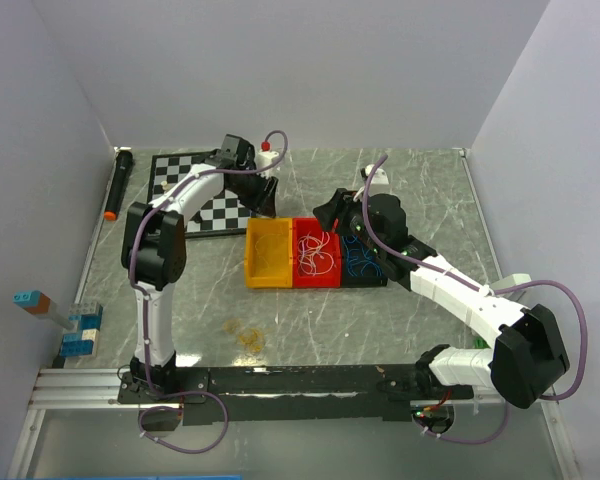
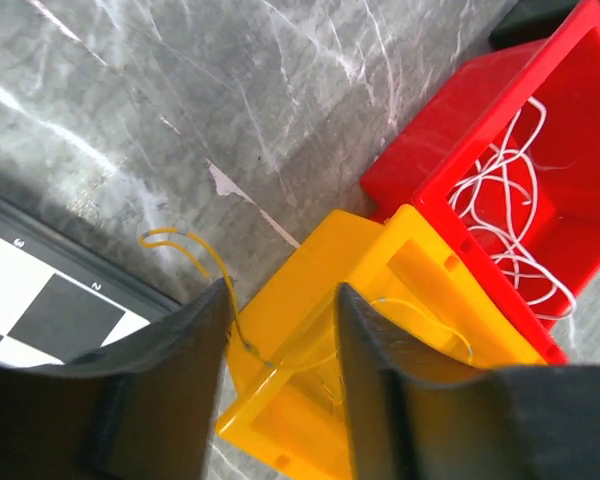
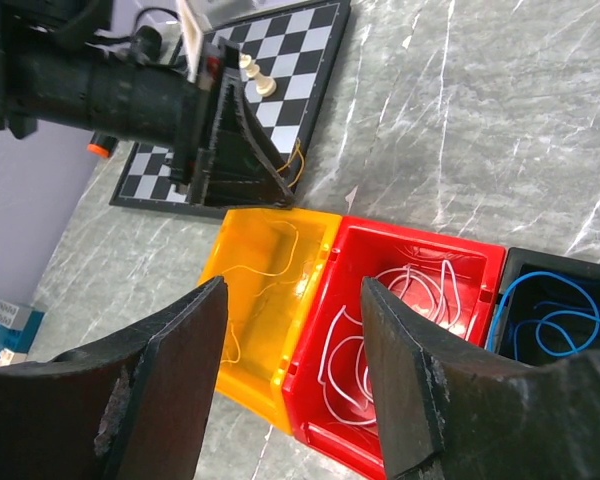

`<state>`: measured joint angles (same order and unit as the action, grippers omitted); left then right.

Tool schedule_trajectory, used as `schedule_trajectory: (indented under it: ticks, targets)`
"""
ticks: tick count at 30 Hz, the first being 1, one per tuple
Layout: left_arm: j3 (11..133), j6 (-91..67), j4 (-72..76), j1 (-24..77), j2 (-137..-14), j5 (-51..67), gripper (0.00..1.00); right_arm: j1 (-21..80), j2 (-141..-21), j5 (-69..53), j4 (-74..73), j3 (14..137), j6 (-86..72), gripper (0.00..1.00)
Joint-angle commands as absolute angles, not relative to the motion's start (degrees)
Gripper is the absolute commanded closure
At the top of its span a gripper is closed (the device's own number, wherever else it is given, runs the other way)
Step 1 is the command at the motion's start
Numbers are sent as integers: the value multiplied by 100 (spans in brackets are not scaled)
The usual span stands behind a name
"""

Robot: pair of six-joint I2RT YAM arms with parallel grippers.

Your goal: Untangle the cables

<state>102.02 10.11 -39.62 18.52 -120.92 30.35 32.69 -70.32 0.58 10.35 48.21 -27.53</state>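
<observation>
Yellow cable [image 2: 217, 268] threads between the left gripper's [image 2: 280, 310] part-open jaws, at the yellow bin [image 2: 420, 270] rim.
No clamp visible. The cable runs from the table by the chessboard [image 2: 40, 300] into the bin. Right gripper [image 3: 292, 300] part open and empty, above the bins.
</observation>
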Motion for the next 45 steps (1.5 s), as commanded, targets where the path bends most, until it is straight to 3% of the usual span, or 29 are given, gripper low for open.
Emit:
schedule_trajectory:
  ticks: [1,10,22,32,45]
  targets:
    - [10257,1090,-3639,1916,-12138,2726,55,3208,-6926,44,1371,4764,-2795,37]
    - [10011,1055,-3393,1907,-11620,2540,89,3208,-6899,35,1353,4755,-2848,38]
    - [8912,580,-2487,2074,-10336,2328,91,3199,-6891,-167,1310,4799,-2848,38]
    - [8385,852,-2856,2399,-10187,2558,96,3199,-6891,-106,1266,4781,-2821,38]
    - [7532,1090,-2479,2558,-10212,2031,96,3199,-7005,-62,1301,4746,-2892,39]
